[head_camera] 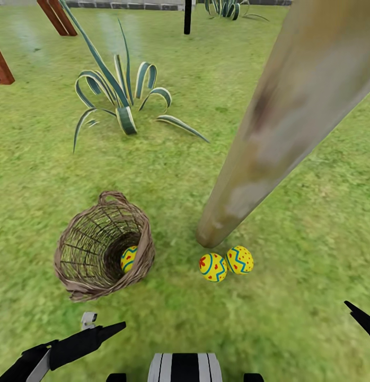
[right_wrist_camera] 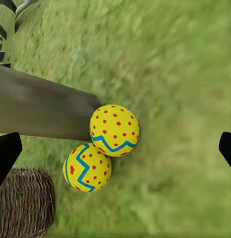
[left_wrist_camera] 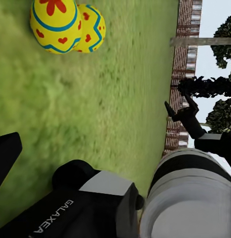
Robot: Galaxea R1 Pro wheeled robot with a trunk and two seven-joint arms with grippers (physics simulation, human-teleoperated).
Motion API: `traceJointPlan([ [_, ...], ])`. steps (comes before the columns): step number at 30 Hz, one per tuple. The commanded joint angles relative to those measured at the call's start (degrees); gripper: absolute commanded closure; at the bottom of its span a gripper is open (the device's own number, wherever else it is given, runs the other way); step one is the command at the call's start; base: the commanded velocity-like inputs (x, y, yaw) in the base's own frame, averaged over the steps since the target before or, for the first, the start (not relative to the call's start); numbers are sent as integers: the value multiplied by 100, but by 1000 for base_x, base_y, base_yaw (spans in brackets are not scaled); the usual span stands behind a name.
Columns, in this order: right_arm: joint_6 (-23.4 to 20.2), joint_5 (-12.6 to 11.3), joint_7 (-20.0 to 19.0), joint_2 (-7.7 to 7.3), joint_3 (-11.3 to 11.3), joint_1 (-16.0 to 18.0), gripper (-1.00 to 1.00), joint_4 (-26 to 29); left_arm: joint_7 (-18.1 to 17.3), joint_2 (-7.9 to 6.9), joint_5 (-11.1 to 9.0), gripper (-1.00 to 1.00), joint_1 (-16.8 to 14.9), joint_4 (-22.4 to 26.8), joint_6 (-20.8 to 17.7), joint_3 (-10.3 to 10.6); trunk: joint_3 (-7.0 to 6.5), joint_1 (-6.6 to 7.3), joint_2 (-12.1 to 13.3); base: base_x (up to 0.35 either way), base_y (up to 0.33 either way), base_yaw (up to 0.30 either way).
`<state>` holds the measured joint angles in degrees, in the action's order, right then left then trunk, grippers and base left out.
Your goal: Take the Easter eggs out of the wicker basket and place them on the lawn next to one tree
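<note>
though the head view shows one egg (head_camera: 129, 258) in the basket (head_camera: 103, 246), right gripper (right_wrist_camera: 115, 146) fingers apart above two others.

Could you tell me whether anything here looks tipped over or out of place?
No: the wicker basket stands upright on the lawn, mouth open, with one egg still inside. Two eggs sit by the tree.

Your head camera looks steeply down on the lawn (head_camera: 291, 297), both wrist cameras sit low and close over grass, all three share the two eggs (head_camera: 226, 263) (left_wrist_camera: 67, 26) (right_wrist_camera: 102, 151) beside the tree (head_camera: 291, 122) (right_wrist_camera: 41, 109).
</note>
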<state>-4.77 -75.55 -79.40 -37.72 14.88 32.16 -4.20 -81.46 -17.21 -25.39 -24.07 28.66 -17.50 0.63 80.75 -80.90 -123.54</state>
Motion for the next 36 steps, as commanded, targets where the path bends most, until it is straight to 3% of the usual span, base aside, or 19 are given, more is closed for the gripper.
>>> traceJointPlan([
  [1, -50, -47, -31, 2, 50, 9, -100, -19, -17, -2, -19, -100, -1, 0, -60, 7, -16, 23, 40, 0, 0, 0],
  [8, -50, -47, -31, 2, 50, 9, -100, -19, -22, -2, -19, -100, -1, 0, -60, 7, -141, 177, 321, 0, 0, 0],
  [13, -50, -47, -31, 2, 50, 9, -100, -19, -26, -17, -19, -100, -1, -1, -58, 1, -141, 177, 321, 0, 19, 0],
  [36, -50, -47, -23, 2, 50, 9, -100, -19, -28, -19, -19, -100, -1, -1, -59, -1, -141, 177, 321, 0, 281, 0],
])
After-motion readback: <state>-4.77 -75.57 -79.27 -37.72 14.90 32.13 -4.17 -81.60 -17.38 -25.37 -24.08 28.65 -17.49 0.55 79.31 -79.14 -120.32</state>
